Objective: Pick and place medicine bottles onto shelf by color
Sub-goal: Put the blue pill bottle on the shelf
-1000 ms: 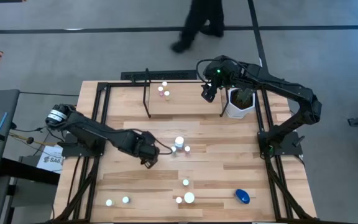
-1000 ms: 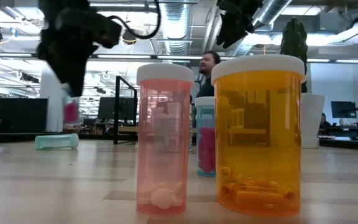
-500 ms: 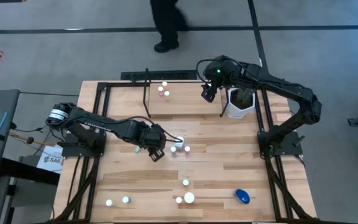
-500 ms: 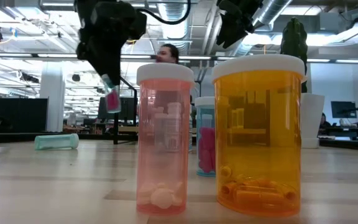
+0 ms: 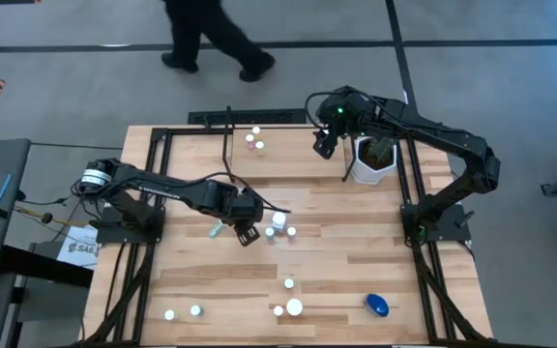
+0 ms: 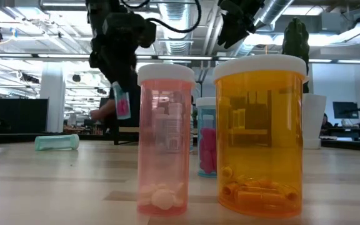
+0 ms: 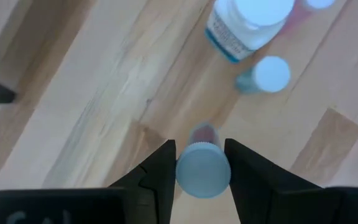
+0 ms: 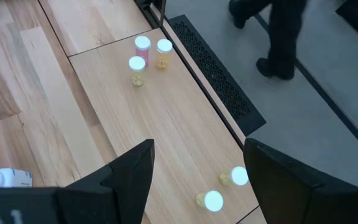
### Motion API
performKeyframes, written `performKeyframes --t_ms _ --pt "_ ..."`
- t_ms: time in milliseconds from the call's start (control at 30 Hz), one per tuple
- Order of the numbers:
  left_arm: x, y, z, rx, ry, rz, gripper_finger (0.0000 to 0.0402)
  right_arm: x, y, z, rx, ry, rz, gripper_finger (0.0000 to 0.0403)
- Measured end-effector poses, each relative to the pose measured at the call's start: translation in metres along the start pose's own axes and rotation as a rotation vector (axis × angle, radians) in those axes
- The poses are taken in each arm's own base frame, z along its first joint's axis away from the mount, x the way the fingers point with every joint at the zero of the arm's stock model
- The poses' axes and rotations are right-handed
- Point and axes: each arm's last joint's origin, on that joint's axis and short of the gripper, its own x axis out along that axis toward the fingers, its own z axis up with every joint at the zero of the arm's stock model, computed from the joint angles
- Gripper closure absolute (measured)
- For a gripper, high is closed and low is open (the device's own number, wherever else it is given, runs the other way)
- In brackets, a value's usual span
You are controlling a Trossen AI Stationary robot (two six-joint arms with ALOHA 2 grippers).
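My left gripper (image 5: 245,230) is over the middle of the table, shut on a small teal bottle with pink pills (image 6: 122,103). Beside it stand a larger white bottle (image 5: 278,220) and two small ones. A teal bottle (image 6: 56,142) lies on its side. My right gripper (image 5: 322,143) hangs open and empty over the right end of the shelf (image 5: 298,159), a black frame with a light wood board. Three small bottles (image 8: 142,43) stand on the board's far left part and two more (image 8: 238,176) stand near my right gripper. My left gripper pinches the bottle's capped upper end (image 7: 202,169) between its two fingers (image 7: 160,171). The fingers come from above, pointing down. The bottle hangs below them, slightly tilted, its body (image 6: 123,107) clear of the table.
A white pot with a plant (image 5: 373,159) stands right of the shelf. Near the front edge stand a pink bottle (image 6: 165,137), an orange bottle (image 6: 260,134) and several small ones (image 5: 295,307). A blue oval object (image 5: 377,305) lies at the front right. A person (image 5: 211,39) walks behind the table.
My left gripper has gone toward the table's right edge and a little toward the far edge, carrying the teal bottle clear of the table up to the white bottle. The person behind the table has walked toward the left.
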Motion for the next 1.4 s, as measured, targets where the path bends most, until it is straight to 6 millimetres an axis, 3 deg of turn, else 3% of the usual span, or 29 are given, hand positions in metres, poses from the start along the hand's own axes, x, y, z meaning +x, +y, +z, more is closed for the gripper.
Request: performKeyframes --t_ms 333,533,833,1233,1400 --pt "-0.005 0.012 0.029 0.176 -0.037 0.068 0.029 0.0 0.0 0.0 0.0 0.0 0.0 0.0133" --pt "0.002 0.043 0.051 0.349 0.003 0.086 0.029 0.0 0.0 0.0 0.0 0.0 0.0 0.0133" --pt "0.013 0.092 0.09 0.418 0.032 0.107 0.029 0.0 0.0 0.0 0.0 0.0 0.0 0.0133" --pt "0.013 0.14 0.101 0.389 0.032 0.098 0.029 0.0 0.0 0.0 0.0 0.0 0.0 0.0133" --pt "0.013 0.151 0.102 0.375 0.035 0.105 0.029 0.0 0.0 0.0 0.0 0.0 0.0 0.0133"
